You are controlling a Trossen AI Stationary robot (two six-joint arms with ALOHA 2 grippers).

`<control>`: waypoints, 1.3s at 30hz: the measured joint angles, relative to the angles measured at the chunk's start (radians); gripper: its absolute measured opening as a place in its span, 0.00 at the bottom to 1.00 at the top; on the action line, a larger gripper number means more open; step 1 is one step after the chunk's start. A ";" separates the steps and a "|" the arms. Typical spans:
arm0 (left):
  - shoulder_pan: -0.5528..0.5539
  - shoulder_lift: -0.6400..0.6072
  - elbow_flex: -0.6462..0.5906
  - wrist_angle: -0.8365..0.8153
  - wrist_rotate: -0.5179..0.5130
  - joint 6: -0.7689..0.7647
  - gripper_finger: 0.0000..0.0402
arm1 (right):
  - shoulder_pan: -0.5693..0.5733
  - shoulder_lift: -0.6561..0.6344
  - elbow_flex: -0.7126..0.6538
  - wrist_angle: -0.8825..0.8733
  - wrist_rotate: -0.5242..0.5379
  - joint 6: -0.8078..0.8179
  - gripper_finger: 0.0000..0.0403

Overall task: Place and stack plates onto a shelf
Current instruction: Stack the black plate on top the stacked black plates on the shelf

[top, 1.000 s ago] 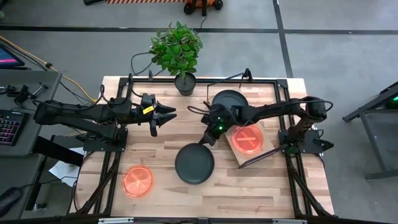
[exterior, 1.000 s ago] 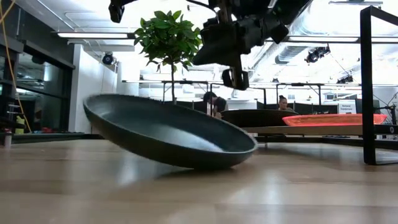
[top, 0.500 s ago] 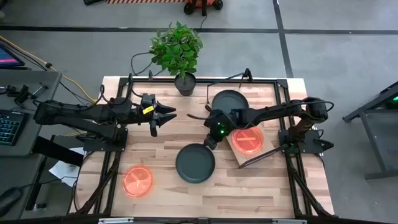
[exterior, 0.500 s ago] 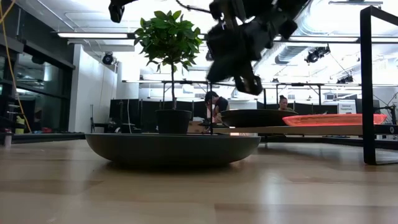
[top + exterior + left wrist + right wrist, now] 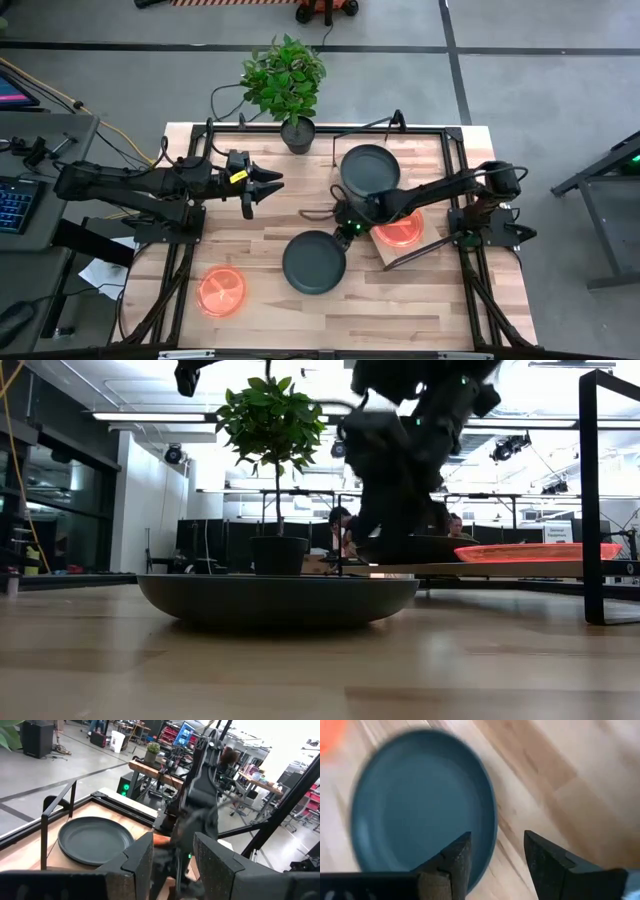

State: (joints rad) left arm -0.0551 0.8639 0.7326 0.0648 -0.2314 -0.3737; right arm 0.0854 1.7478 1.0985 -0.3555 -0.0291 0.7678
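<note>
A dark grey plate (image 5: 314, 262) (image 5: 278, 600) lies flat on the tabletop near its middle. My right gripper (image 5: 343, 228) (image 5: 495, 857) hovers open just over that plate's far right rim, touching nothing. The shelf (image 5: 480, 568) stands at the table's right; a second dark plate (image 5: 370, 168) and an orange plate (image 5: 400, 226) rest side by side on it. Another orange plate (image 5: 222, 292) lies at the near left of the table. My left gripper (image 5: 265, 186) (image 5: 172, 865) waits open above the table's left half.
A potted plant (image 5: 298, 132) stands at the far edge. Black frame bars (image 5: 175, 270) run along the table's sides. People sit in the room beyond (image 5: 345, 525). Bare tabletop lies between the near orange plate and the dark plate.
The dark plate on the table, tilted with one edge raised a second ago, has dropped and now lies flat. My right gripper has come down toward the plate's rim.
</note>
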 joint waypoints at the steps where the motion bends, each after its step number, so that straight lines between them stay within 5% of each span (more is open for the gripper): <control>1: 0.000 0.000 0.000 0.000 0.000 0.000 0.32 | 0.007 0.018 0.000 0.000 -0.001 0.016 0.40; 13: 0.000 0.000 0.000 -0.001 0.000 -0.017 0.32 | 0.035 0.086 0.000 0.029 0.044 0.104 0.40; 30: 0.000 0.000 0.000 -0.015 0.000 -0.016 0.32 | 0.066 0.145 0.004 0.057 -0.025 0.143 0.40; 34: 0.000 0.000 0.000 -0.016 0.000 -0.016 0.32 | 0.066 0.146 0.004 0.057 -0.029 0.146 0.30; 39: 0.000 0.000 0.000 -0.016 0.000 -0.016 0.32 | 0.062 0.143 0.002 0.065 -0.045 0.151 0.03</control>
State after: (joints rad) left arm -0.0548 0.8639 0.7323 0.0491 -0.2314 -0.3901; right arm 0.1477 1.8904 1.1007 -0.2908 -0.0742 0.9184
